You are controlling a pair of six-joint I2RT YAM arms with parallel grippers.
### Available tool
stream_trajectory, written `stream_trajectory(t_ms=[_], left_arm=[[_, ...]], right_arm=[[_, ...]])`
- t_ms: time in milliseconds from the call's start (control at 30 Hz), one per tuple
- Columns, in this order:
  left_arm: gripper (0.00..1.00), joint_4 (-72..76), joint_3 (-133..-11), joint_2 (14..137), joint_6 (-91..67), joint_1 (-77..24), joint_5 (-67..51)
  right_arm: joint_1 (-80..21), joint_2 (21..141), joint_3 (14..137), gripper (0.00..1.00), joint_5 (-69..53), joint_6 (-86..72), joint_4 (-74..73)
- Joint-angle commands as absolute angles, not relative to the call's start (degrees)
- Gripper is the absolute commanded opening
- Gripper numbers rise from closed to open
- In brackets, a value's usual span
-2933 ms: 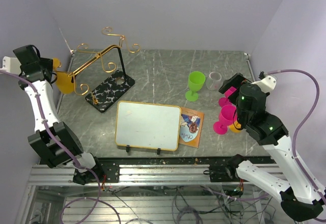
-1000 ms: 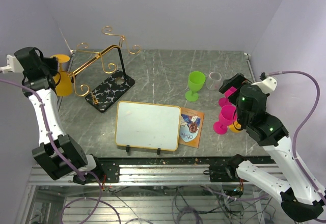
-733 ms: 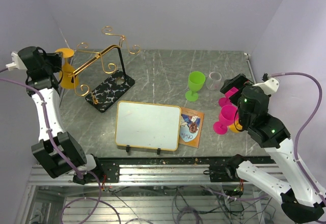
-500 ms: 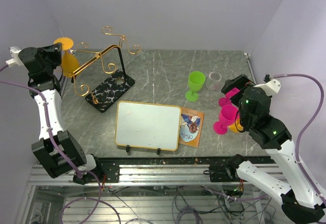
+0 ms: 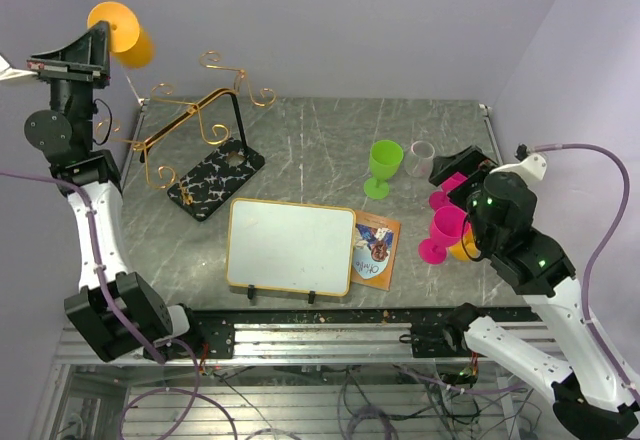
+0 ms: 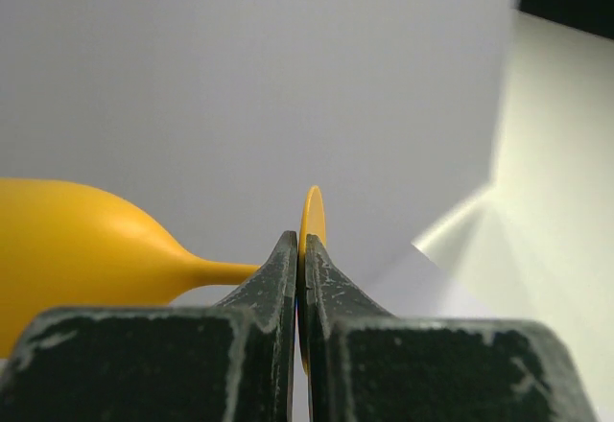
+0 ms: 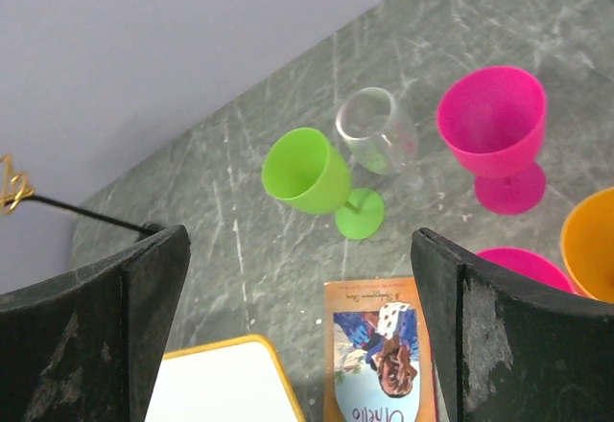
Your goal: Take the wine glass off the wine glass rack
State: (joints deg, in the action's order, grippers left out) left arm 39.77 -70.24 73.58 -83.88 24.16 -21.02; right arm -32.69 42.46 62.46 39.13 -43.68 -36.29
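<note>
Top external: the left gripper (image 5: 100, 38), raised high over the table's far-left corner, holds the orange wine glass (image 5: 131, 45) sideways, clear above the wine glass rack (image 5: 205, 175). Left wrist: its fingers pinch the glass's foot edge-on. Right wrist: the right gripper (image 7: 297, 249) is spread wide, nothing between, facing a green goblet (image 7: 312, 177).

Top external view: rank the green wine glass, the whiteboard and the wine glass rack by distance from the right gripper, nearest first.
From the right gripper:
1. Green wine glass, just left of it.
2. Whiteboard, centre front.
3. Wine glass rack, far left.
</note>
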Motion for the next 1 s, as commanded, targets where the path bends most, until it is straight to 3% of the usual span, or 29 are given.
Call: stream_trajectory(t_ms=[0, 67, 233, 600, 733, 833, 967], left_arm=[[0.07, 63.91, -72.76, 76.69, -96.43, 19.02, -32.35], [0.07, 68.53, -75.38, 79.14, -99.47, 13.96, -36.62], [0.07, 75.51, -76.17, 81.7, -102.72, -1.9, -40.22], [0.07, 74.08, -71.0, 78.84, -102.93, -20.12, -41.38], [0.07, 79.77, -68.16, 78.84, -106.48, -23.3, -39.99], [0.07, 82.31, -66.32, 78.16, -107.9, -23.98, -40.08], [0.07, 83.45, -63.99, 77.12, -108.43, -24.11, -39.83]], right_arm=[[-32.96, 41.35, 62.12, 0.95, 29.72, -38.89, -28.49], [-32.96, 40.78, 59.71, 0.88, 20.04, -33.53, -21.7], [-33.0, 42.27, 54.52, 0.86, 0.51, -32.16, -7.2], [-30.73, 54.77, 62.64, 0.99, -14.21, -33.7, 3.21], [-23.55, 56.02, 59.34, 0.99, -28.5, -44.55, 16.84], [-18.53, 58.5, 54.32, 0.94, -40.21, -57.27, 37.87], [-17.91, 61.75, 52.72, 0.9, -46.74, -67.41, 54.58]])
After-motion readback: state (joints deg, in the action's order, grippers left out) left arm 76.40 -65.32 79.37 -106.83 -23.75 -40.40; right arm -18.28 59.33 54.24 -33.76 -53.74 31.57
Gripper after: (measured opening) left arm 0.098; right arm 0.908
